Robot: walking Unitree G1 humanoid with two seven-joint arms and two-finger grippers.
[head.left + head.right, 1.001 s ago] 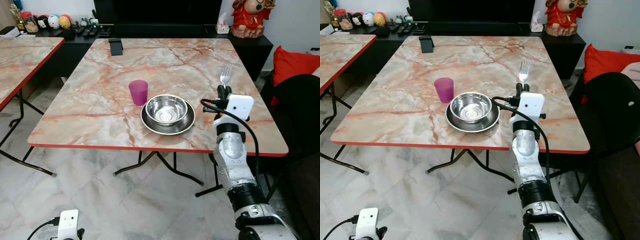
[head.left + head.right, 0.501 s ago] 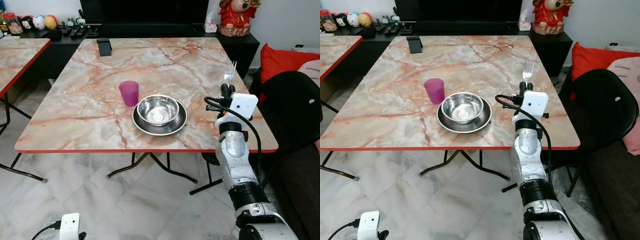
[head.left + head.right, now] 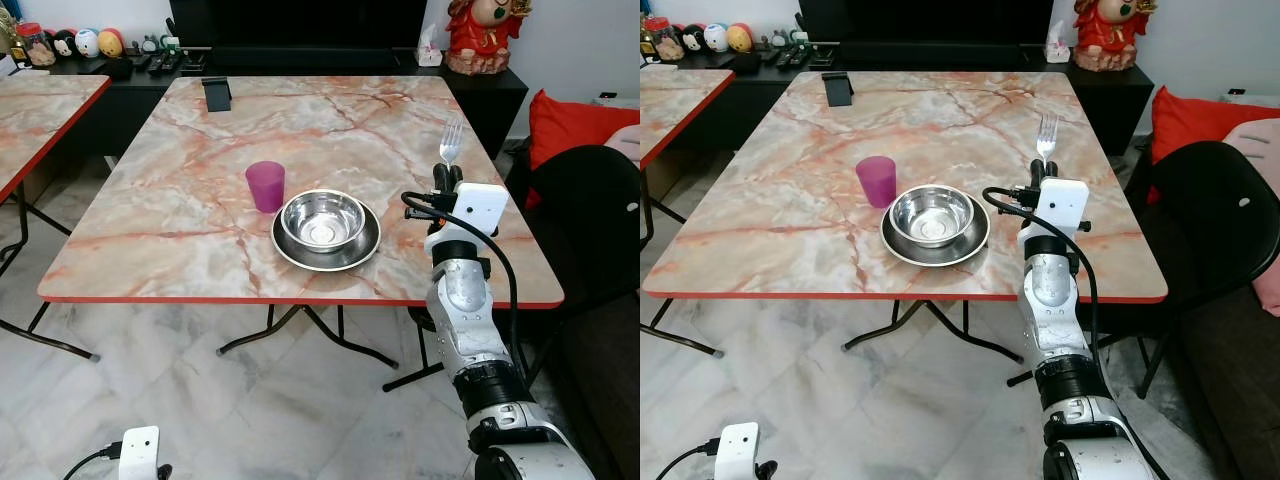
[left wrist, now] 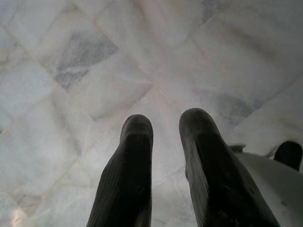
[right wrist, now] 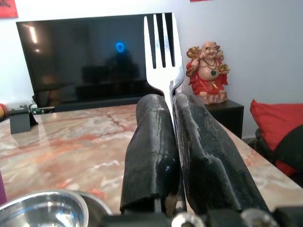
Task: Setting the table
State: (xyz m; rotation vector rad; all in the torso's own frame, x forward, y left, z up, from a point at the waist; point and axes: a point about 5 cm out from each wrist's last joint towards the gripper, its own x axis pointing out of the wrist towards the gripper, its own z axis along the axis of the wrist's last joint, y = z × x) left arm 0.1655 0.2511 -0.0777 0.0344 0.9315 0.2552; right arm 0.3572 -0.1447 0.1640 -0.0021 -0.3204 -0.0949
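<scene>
One shiny steel bowl (image 3: 322, 219) sits inside a wider steel plate (image 3: 326, 249) on the marble-patterned table (image 3: 180, 200) with its red edge; nothing is visible inside the bowl. Just beside it stands a purple plastic cup (image 3: 265, 186). The right gripper (image 3: 446, 176), to the right of the plate, has its fingers (image 5: 152, 146) pressed tight on a metal fork (image 3: 451, 143), prongs pointing up. The left gripper (image 4: 166, 124) hangs over the pale tiled floor (image 4: 71, 71), fingers slightly apart, holding nothing.

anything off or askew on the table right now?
Nothing stands out. The bowl sits centred on its plate, the cup stands upright beside them, and the right tool holds the fork upright.
</scene>
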